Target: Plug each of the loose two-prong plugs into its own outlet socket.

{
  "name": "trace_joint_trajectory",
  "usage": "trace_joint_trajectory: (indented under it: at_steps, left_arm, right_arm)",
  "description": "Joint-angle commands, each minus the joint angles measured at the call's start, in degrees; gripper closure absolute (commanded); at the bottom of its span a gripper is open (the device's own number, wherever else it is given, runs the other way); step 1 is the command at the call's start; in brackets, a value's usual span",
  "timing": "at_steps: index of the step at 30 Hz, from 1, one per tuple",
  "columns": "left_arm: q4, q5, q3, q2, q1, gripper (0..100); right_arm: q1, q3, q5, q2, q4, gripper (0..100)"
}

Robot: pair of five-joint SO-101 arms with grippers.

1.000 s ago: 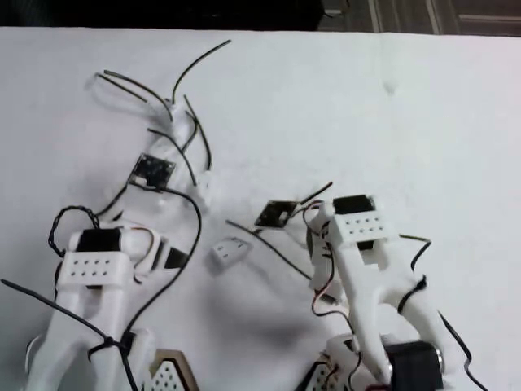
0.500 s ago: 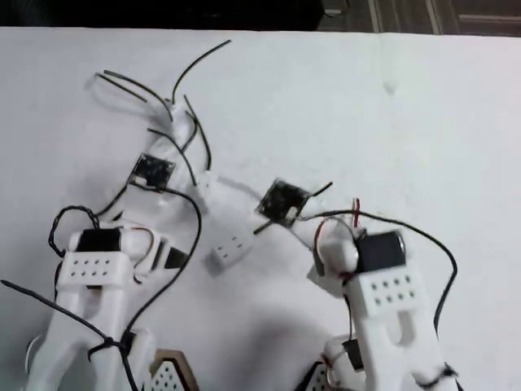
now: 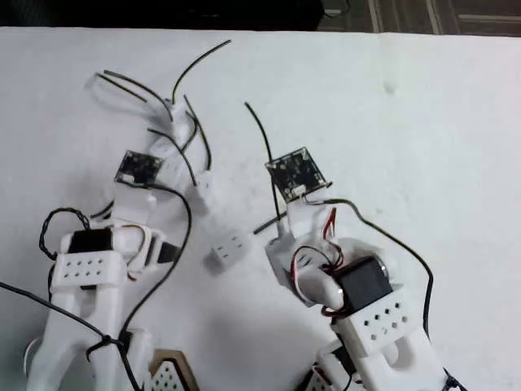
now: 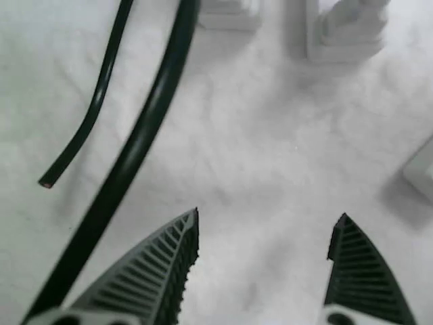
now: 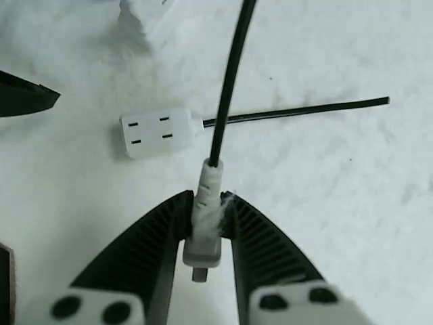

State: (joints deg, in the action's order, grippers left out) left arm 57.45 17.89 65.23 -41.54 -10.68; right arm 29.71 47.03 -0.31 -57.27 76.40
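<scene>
My right gripper [image 5: 205, 223] is shut on a white two-prong plug [image 5: 205, 203], whose black cord [image 5: 230, 74] runs away from the jaws. Just beyond it lies a white outlet socket [image 5: 159, 133], slots up, on the table. In the high view the same socket [image 3: 230, 247] sits between the arms, and the held plug's cord [image 3: 264, 147] rises over the right arm's wrist. My left gripper [image 4: 264, 237] stands open over bare table, with black cords [image 4: 142, 142] beside it. Farther off lie other white plug and socket pieces [image 4: 348, 30].
A tangle of black cords and white connectors [image 3: 175, 122] lies at the back left of the white table [image 3: 423, 130]. Another white socket piece [image 3: 203, 187] lies near the left arm. A wooden-edged base [image 3: 167, 375] sits at the front edge.
The right arm has swung left and turned, carrying the plug to just beside the middle socket; its cord now points toward the table's back. The left arm has shifted slightly left.
</scene>
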Motion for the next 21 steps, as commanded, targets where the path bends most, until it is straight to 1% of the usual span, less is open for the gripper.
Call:
trace_joint_trajectory:
  at_steps: [1,5,10,14,17,21]
  left_arm:
    - [-1.1,0.1,-2.6,-1.4,-0.4,69]
    - [-1.1,-1.1,-6.9,-1.4,0.6,69]
    - [-0.8,-10.0,-13.5,-1.4,4.0,69]
    - [-0.6,-14.7,-16.6,-1.9,6.8,69]
    - [-0.6,-17.0,-15.7,-8.3,8.8,70]
    - [-0.7,-17.3,-11.3,-26.2,12.1,75]
  right_arm:
    - [0.9,-2.2,-0.6,-1.1,-1.7,98.1]
    - [5.0,-2.5,-0.7,-4.6,-1.6,98.1]
    - [12.0,-2.1,-0.7,-16.2,-2.1,98.1]
    - [13.5,-0.7,-0.7,-23.1,-2.2,98.1]
    - [13.4,2.6,-0.7,-26.8,-3.9,98.1]
    - [13.4,7.6,-0.7,-32.0,-8.4,98.1]
